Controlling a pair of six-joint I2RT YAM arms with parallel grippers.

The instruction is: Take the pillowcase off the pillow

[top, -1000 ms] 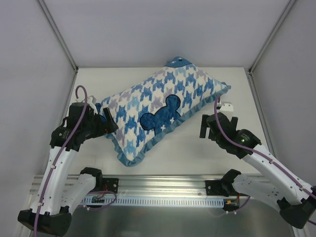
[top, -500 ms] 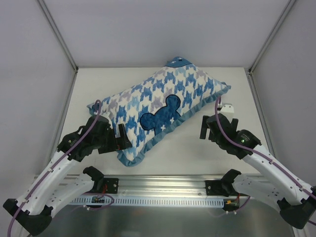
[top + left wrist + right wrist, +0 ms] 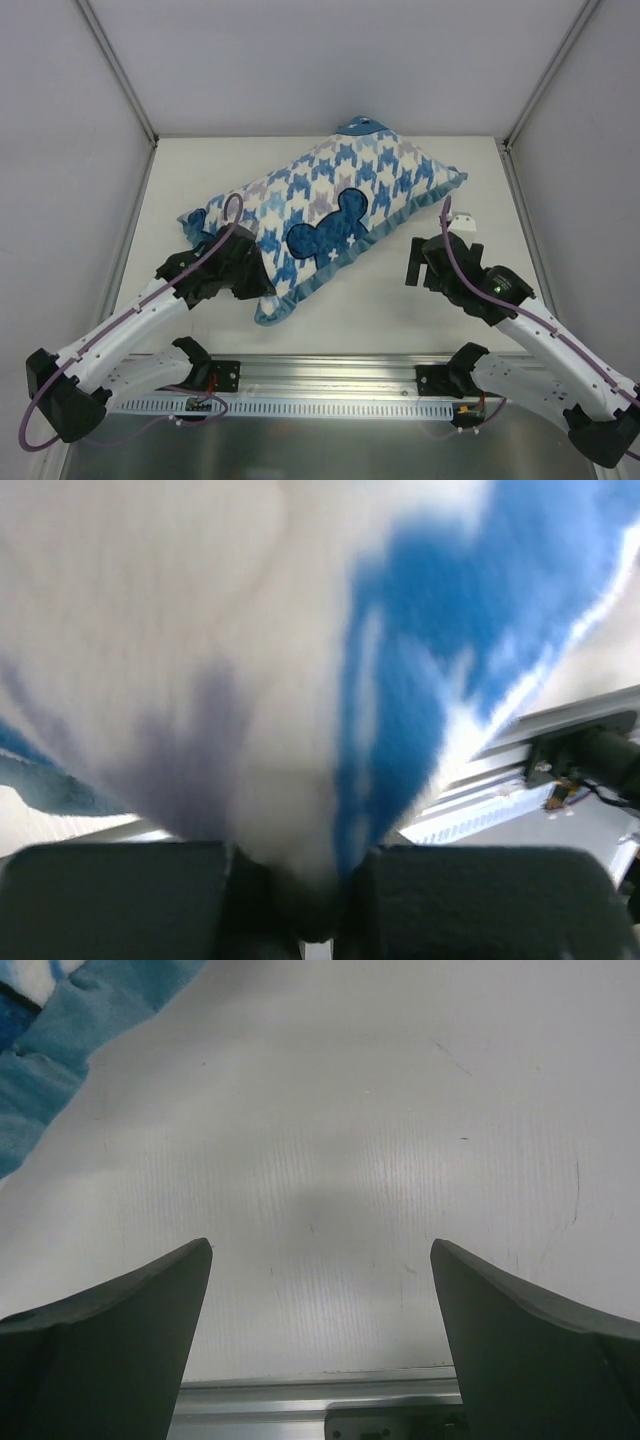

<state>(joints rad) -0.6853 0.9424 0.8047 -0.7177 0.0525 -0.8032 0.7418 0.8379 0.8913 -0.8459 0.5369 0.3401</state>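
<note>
The pale counter (image 3: 400, 310) carries one big thing: the houndstooth pillowcase (image 3: 300, 200), lying slantwise across the middle from the near left to the far right. It is stuffed full, so we take the pillow to be wholly inside it, since none of its plain white shows. We judge the bundle light, soft and bulky. The cover will stretch and bunch rather than slide as a piece, and the filling will drag along unless one arm pins it while the other peels. A firm pinch of loose cloth at a corner or at the open end looks like the best hold, though we cannot tell which end opens. The left tool (image 3: 255, 282) is clamped on a fold of the pillowcase at its near-left corner, lifting it off the counter. The right tool (image 3: 320, 1260) stands apart over bare counter, just beside the teal ruffled edging (image 3: 385, 235). The dark blue mouse-head patch (image 3: 325, 225) sits mid-cover. We can read no brand, label or writing.
</note>
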